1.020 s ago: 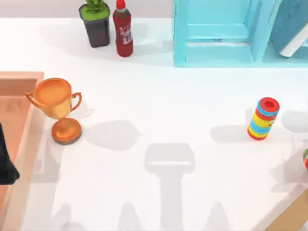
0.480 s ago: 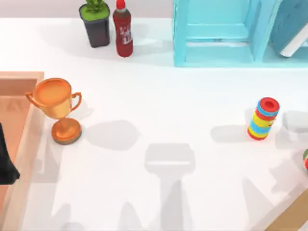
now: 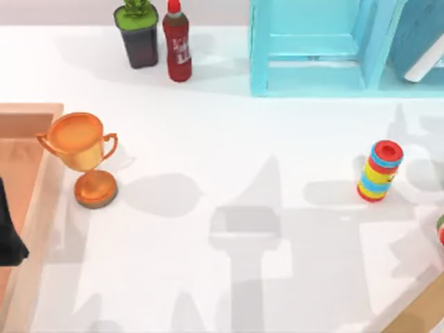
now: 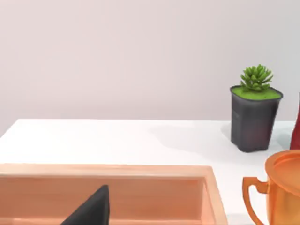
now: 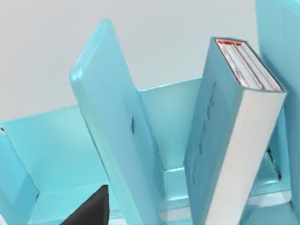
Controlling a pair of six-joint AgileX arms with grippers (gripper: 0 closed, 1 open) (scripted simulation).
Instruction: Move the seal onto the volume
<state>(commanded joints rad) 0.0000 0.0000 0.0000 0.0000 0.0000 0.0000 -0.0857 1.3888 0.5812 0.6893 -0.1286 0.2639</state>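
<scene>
The seal is out of view. The volume [image 3: 420, 33] is a teal-blue book with white page edges. It stands leaning in the right bay of the turquoise shelf unit [image 3: 312, 48] at the back right. In the right wrist view the volume [image 5: 234, 126] is close ahead, with red at its top corner. A dark tip of my right gripper [image 5: 89, 210] shows at that view's lower edge. My left gripper [image 4: 91, 211] hangs over the wooden tray [image 4: 117, 187]. A dark part of the left arm [image 3: 7, 229] sits at the table's left edge.
An orange trophy cup [image 3: 83, 156] stands beside the wooden tray [image 3: 28, 180] at the left. A potted plant [image 3: 139, 31] and a red bottle [image 3: 177, 41] are at the back. A rainbow-striped cylinder [image 3: 379, 171] stands at the right. A small red and green object [image 3: 441, 230] peeks in at the right edge.
Shadows on the table's right half have stretched toward the shelf unit. No object on the table has moved.
</scene>
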